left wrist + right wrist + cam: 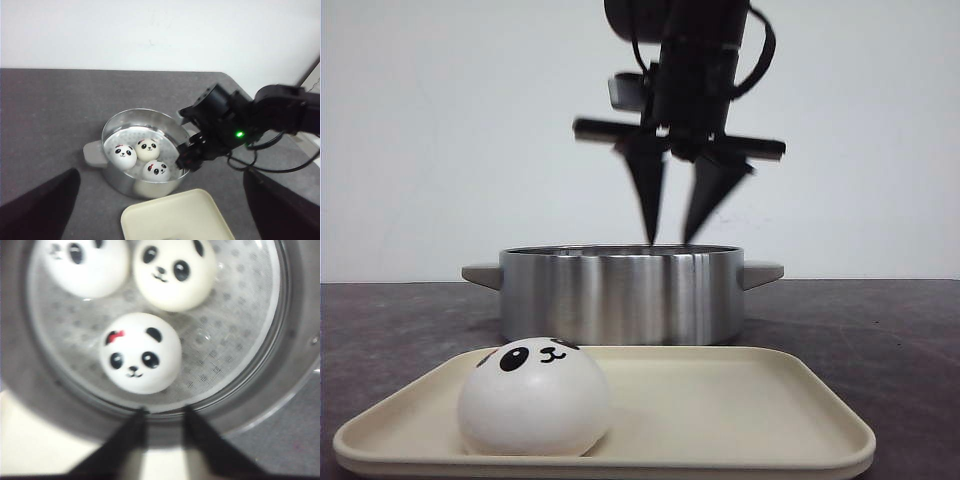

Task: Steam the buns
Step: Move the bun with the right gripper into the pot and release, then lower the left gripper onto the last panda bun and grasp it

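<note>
Steel, round and two-handled, the steamer pot (620, 295) holds three white panda-faced buns (140, 352) on its perforated insert, while the fourth bun (533, 398) waits on the cream plastic tray (740, 410). Right end effector (672, 205) hangs empty, fingers parted, above the rim, seemingly after a drop.

Plain white wall (440, 130) behind, bare, evenly lit, slight vignette at corners. Dark grey matte surface (880, 320) meets wall in straight horizontal line. In left wrist view, surface (50, 110) shows fine speckled texture, rounded far corner. Light soft, diffuse; shadows faint. Floor barely visible.
</note>
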Controlling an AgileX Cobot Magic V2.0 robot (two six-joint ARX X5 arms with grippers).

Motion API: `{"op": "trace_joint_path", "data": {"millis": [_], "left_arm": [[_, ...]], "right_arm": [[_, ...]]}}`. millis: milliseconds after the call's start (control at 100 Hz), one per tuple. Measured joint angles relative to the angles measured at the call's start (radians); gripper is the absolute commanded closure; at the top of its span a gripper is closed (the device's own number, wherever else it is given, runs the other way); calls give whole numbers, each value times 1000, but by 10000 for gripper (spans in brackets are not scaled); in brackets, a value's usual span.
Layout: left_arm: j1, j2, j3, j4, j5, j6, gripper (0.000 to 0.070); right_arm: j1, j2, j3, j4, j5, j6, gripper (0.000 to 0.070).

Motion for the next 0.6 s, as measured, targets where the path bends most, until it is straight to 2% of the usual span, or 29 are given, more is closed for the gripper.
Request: {"op": "trace_joint_path", "data": {"millis": [160,270,470,600], "left_arm": [[0,39,-57,-65,12,-5,68],[0,76,-137,-58,83,-23,67],[-18,181,-326,59,289,-50,67],[-38,304,-418,130,298,-71,67]], "right_arm": [[74,-198,51,21,29,-34,688],[139,-362,81,53,69,-45,688],[206,-587,83,100,146,-71,689],[211,-672,83,79,200,-94,689]]}}
